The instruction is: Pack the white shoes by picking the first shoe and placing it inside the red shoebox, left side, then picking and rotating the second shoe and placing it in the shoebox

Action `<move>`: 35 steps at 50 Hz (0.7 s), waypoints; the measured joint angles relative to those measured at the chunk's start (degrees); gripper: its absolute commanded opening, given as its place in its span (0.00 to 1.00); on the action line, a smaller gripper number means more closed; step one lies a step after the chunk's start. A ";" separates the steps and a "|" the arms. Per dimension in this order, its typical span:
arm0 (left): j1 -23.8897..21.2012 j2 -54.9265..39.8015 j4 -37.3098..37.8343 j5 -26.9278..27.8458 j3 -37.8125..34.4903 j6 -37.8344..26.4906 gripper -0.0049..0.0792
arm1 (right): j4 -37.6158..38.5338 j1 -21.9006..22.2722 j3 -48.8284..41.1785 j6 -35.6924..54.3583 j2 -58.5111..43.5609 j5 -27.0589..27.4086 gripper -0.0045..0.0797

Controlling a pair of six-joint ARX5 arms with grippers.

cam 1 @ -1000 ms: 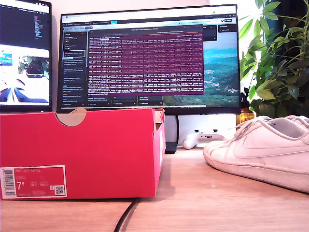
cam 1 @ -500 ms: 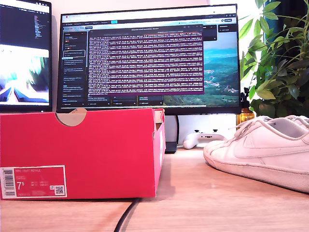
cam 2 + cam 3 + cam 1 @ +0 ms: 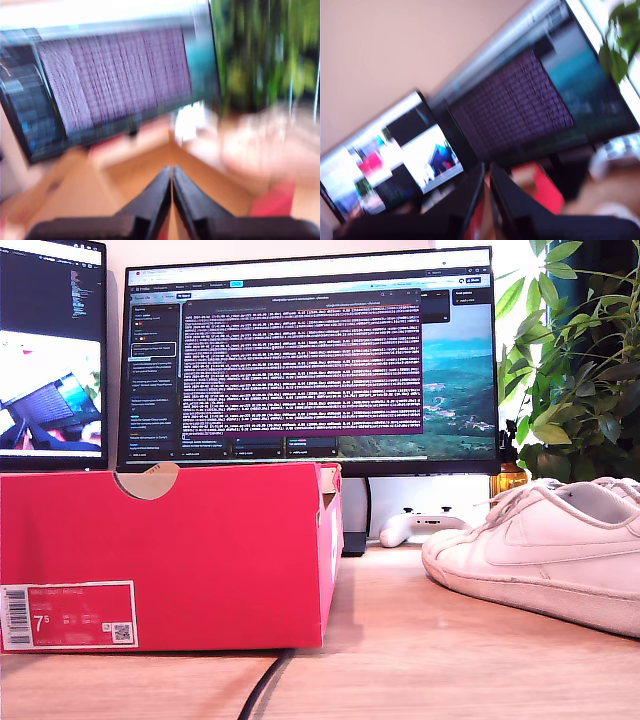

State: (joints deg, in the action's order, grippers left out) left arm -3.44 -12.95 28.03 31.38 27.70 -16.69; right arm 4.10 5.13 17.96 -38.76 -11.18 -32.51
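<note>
Red shoebox (image 3: 165,555) is sitting on the wooden desk (image 3: 420,660) at about 9 o'clock in the exterior view, notch up and 7.5 label facing the camera, with two white sneakers (image 3: 545,550) lying at 3 o'clock, well apart from it. Neither arm is showing in that view. Both wrist views are blurring: my first gripper (image 3: 172,187) and my second gripper (image 3: 486,190) are each showing black fingers pressed nearly together, gripping nothing, facing the monitor (image 3: 310,360).

bare wood between red shoebox (image 3: 165,555) and shoe (image 3: 545,555), monitor (image 3: 310,360) behind, perhaps near
</note>
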 measured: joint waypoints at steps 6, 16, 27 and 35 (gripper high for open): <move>-2.23 -5.51 8.26 -3.04 0.04 -11.43 0.03 | -4.11 0.00 4.63 1.20 -6.86 -2.05 0.06; -9.90 -11.41 15.02 -14.60 0.04 -21.90 0.03 | -10.34 0.00 13.60 2.64 -19.12 -5.92 0.06; -17.97 -17.55 14.10 -26.82 0.04 -25.14 0.03 | -20.96 0.00 23.85 7.26 -32.96 -9.01 0.06; -21.35 -24.13 9.44 -33.16 0.04 -25.33 0.03 | -30.77 -1.09 30.25 13.29 -41.13 -9.09 0.06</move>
State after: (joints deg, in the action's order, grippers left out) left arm -24.80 -37.08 37.47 -1.78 27.75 -42.02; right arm -26.68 4.03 48.21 -25.47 -52.31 -41.60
